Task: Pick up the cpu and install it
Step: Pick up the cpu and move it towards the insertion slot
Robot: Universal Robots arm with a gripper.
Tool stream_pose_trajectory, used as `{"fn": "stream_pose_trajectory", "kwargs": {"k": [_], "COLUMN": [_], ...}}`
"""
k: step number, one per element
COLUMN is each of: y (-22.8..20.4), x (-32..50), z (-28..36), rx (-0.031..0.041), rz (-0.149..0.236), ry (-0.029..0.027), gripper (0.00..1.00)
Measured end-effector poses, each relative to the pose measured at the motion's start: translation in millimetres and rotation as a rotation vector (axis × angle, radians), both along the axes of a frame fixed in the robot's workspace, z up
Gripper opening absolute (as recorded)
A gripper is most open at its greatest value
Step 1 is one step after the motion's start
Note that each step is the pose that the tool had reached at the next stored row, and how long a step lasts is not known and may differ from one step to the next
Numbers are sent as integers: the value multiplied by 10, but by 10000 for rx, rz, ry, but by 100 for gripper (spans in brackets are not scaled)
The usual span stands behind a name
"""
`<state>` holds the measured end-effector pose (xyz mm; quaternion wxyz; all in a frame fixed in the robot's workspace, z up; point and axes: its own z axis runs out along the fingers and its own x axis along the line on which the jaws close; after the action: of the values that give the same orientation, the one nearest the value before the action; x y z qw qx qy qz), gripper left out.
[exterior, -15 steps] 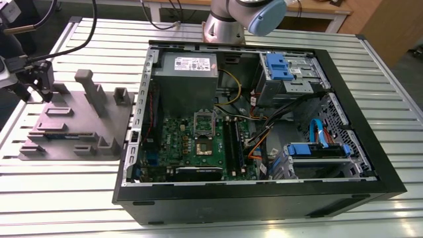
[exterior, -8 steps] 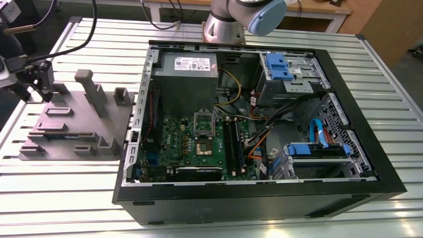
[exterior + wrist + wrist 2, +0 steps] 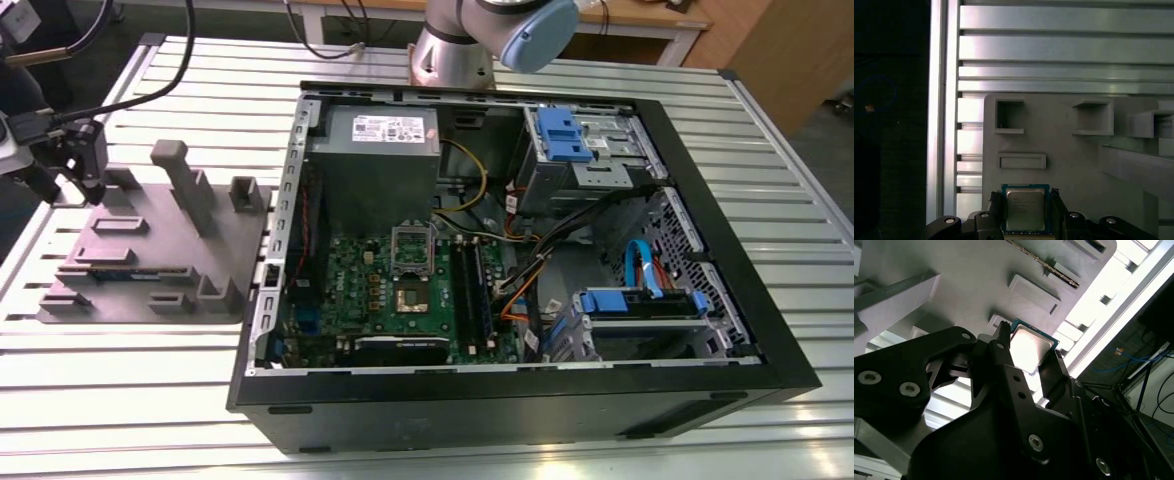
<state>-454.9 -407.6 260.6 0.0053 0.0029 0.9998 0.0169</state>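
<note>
- Fingers (image 3: 996, 207) clenched on the cpu (image 3: 1024, 210), one on each side edge; both wrist views show it.
- Cpu sits metal top up, over the grey tray (image 3: 1074, 165), near the tray's edge by the table (image 3: 1054, 50) slats.
- Exterior view: gripper (image 3: 78, 175) hangs over the tray's end at the exterior view's left, well apart from the open computer case (image 3: 694, 200) and the socket (image 3: 411, 296).

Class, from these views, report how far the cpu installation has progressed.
Done: the gripper is at the tray. In hand: it grips the cpu by two opposite edges, over the tray. Left: the cpu is not yet in the socket inside the case.
</note>
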Motion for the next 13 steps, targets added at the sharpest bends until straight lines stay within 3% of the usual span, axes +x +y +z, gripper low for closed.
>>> {"fn": "stream_pose_trajectory", "kwargs": {"k": [13], "y": [0], "x": [0], "z": [55], "rx": [2], "rz": [0], "ry": [-4], "gripper": [47]}}
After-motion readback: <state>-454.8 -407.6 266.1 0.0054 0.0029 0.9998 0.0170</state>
